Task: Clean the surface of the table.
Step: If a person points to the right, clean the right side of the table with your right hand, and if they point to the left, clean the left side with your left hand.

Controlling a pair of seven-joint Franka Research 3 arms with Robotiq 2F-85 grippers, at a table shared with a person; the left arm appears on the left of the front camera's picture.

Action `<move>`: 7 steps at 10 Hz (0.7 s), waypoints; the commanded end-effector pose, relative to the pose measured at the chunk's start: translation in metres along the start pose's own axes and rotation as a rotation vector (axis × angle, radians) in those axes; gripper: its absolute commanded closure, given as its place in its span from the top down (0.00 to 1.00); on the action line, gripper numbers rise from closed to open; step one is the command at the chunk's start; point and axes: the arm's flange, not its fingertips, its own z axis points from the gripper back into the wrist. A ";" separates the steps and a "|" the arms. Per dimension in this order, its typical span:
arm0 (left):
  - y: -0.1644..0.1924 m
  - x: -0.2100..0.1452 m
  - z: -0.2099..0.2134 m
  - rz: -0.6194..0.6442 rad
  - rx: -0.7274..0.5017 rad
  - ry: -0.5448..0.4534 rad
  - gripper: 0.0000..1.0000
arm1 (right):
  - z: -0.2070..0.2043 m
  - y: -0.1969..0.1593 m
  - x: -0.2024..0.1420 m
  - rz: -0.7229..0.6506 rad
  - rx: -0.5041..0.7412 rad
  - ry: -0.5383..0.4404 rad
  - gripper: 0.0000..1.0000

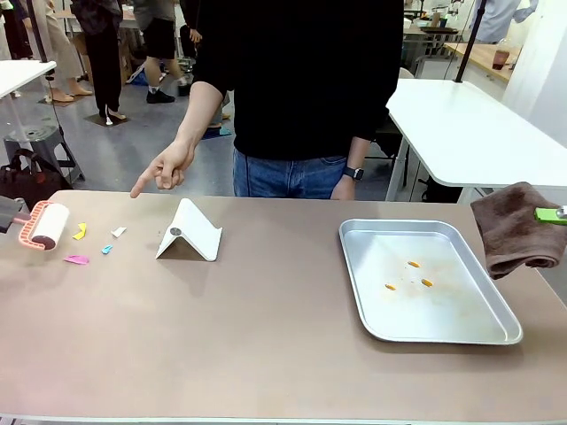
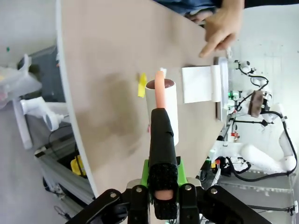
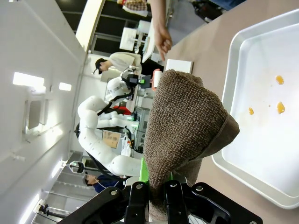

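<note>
On the front camera I see the table spanning the whole foreground, its top taupe and matte. A lint roller hangs at its left end near coloured paper scraps, and a person's hand points down toward them. A white folded stand sits mid-table, with a metal tray holding orange bits to the right. Grey floor and a white table lie behind.

On the left wrist camera, my left gripper is clamped on the roller's handle above the tabletop.

On the right wrist camera, my right gripper pinches a brown cloth beside the tray.
</note>
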 end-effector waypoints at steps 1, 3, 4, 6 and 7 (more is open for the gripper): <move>0.007 0.006 0.000 0.106 0.002 0.065 0.23 | 0.001 0.002 0.000 0.004 -0.002 0.001 0.00; 0.013 0.009 0.004 0.148 0.029 0.038 0.23 | 0.001 0.002 0.000 0.004 -0.002 0.001 0.00; 0.016 0.009 0.003 0.140 0.029 0.047 0.23 | 0.001 0.002 0.000 0.004 -0.002 0.001 0.00; 0.022 0.009 -0.004 0.148 0.058 0.049 0.23 | 0.001 0.002 0.000 0.004 -0.002 0.001 0.00; 0.019 0.008 -0.007 0.125 0.063 0.038 0.23 | 0.001 0.002 0.000 0.004 -0.002 0.001 0.00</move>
